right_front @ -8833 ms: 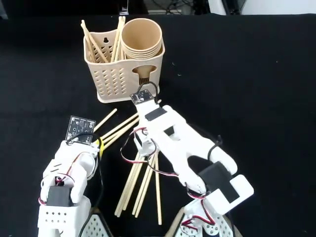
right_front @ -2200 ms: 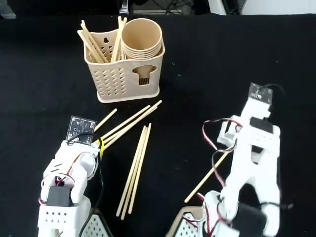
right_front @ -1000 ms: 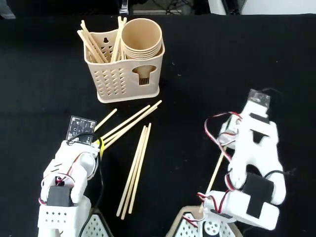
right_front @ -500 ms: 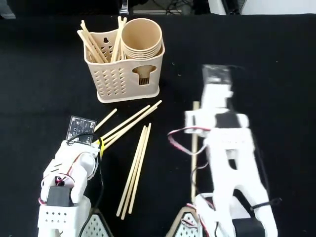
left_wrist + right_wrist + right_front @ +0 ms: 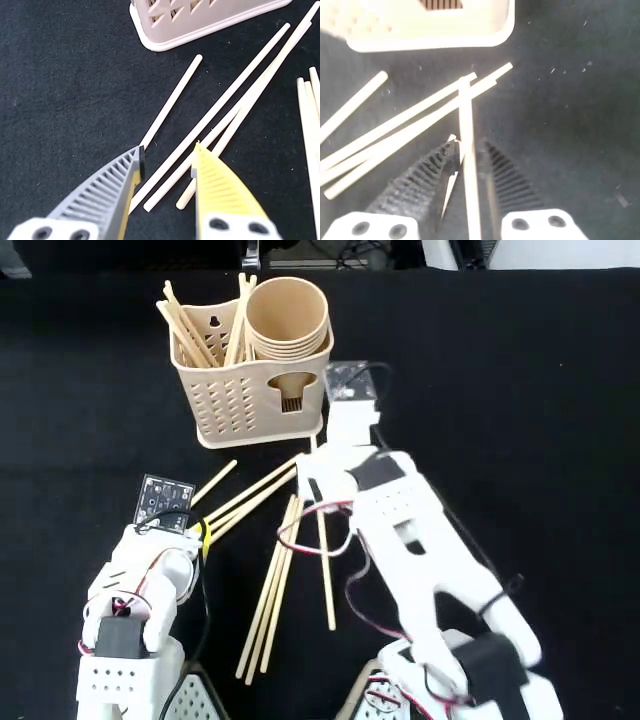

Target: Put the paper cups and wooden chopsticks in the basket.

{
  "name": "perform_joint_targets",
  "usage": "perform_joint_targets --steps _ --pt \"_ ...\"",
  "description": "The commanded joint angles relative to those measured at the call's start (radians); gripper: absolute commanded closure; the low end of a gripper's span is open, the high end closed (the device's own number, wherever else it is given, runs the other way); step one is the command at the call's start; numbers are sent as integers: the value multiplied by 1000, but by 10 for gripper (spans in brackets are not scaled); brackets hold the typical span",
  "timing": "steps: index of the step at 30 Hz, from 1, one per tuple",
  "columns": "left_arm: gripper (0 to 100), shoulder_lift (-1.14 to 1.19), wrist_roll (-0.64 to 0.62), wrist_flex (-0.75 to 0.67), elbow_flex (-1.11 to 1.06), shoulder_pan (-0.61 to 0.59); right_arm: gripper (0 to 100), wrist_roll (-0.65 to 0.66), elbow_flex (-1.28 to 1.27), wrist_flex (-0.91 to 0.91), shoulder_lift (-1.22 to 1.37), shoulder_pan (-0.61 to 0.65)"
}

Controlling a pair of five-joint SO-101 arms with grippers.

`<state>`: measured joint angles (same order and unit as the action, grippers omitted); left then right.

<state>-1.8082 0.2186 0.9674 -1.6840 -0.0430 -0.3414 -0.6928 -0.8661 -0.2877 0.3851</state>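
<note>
Basket (image 5: 235, 400): upright at the far side of the black surface (image 5: 500, 420), with two compartments.
Cups (image 5: 287, 312): a nested stack in the basket's right compartment, its rims rising above the wall.
Stored sticks (image 5: 186, 322): several lean in the left compartment, their tips fanned out above the rim.
Right hand (image 5: 313, 478): letting go of one chopstick (image 5: 328, 595), just in front of the basket below the cups. Its wrist view has the dark fingers (image 5: 420, 180) parted, with the chopstick (image 5: 468, 115) loose between them.
Chopstick: it points toward the basket, and its far tip crosses over the ends of three loose sticks. Whether it touches them cannot be told. Its near end trails back beside the arm.
Left hand (image 5: 203, 532): open and low over the surface at the near left. The grey and yellow fingers (image 5: 215, 185) are spread apart either side of the near ends of loose sticks.
Loose sticks (image 5: 250, 498): three slanted ones reach from the left hand toward the basket. A single one (image 5: 214, 483) lies beside them, and a bundle (image 5: 268, 590) lies between the two arms, all flat on the surface.
</note>
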Motion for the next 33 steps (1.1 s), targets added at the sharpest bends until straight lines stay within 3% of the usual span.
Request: perform_joint_targets --steps 1,7,12,15,23,33 --pt "823 -9 8 -3 -15 7 874 -72 114 -57 84 35" --pt "823 -9 8 -5 -15 7 874 -72 208 -140 174 69" --pt "821 -9 8 3 -15 13 874 -68 311 -235 107 -31" --pt "819 -9 6 3 -10 15 874 2 323 -295 -4 -132" --pt "818 -6 143 126 96 36 874 144 67 -313 -262 -433" --pt "818 -5 169 226 249 51 873 249 -228 -293 -375 -571"
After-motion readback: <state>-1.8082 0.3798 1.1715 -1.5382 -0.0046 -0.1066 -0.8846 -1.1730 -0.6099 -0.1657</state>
